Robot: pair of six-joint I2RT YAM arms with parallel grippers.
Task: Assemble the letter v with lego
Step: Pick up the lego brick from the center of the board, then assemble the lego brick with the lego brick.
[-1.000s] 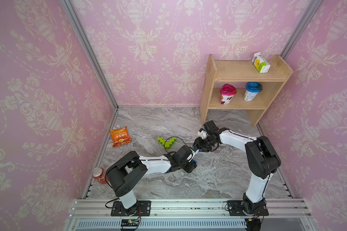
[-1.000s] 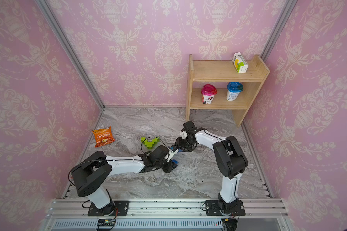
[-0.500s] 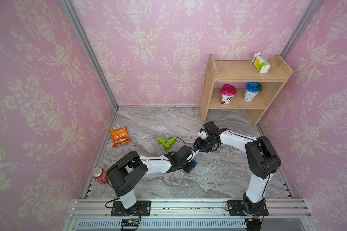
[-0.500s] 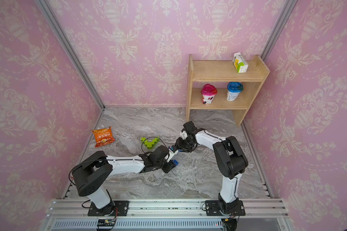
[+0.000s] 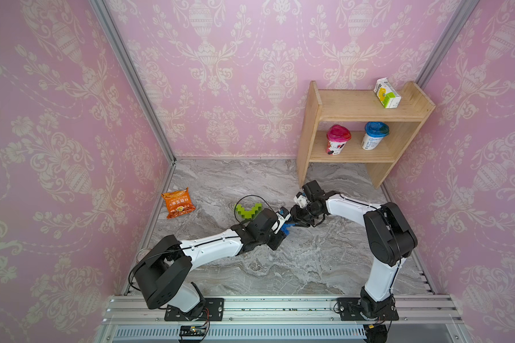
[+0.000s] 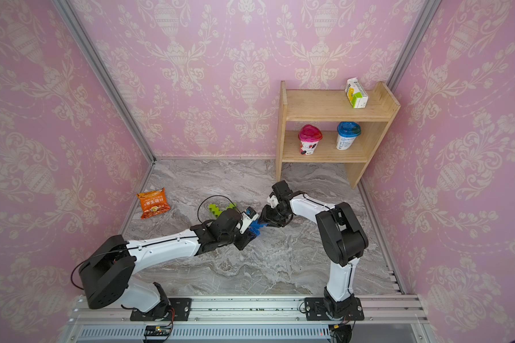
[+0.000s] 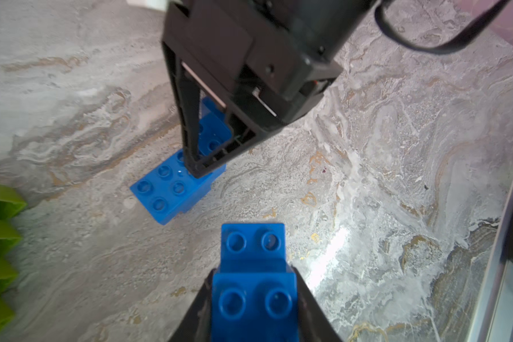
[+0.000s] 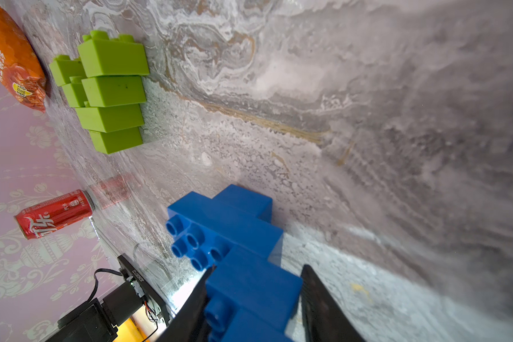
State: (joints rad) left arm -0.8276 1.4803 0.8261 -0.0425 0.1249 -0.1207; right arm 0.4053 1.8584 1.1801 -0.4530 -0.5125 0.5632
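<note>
Mid-table in both top views, both arms (image 5: 214,246) meet low at the blue stepped stack (image 5: 286,228), long axis gripper to gripper; green lego (image 5: 248,210) lies nearby, left. Far-right shelf (image 5: 354,104) holds two cups (image 5: 338,142), a carton (image 5: 387,92). Left wrist: left gripper (image 7: 251,272) clamps a blue pair (image 7: 253,299). Right wrist: right gripper (image 8: 259,268) straddles the stack; grip unclear.

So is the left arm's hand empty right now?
No, the left wrist view shows the left hand closed on two joined blue bricks.
</note>
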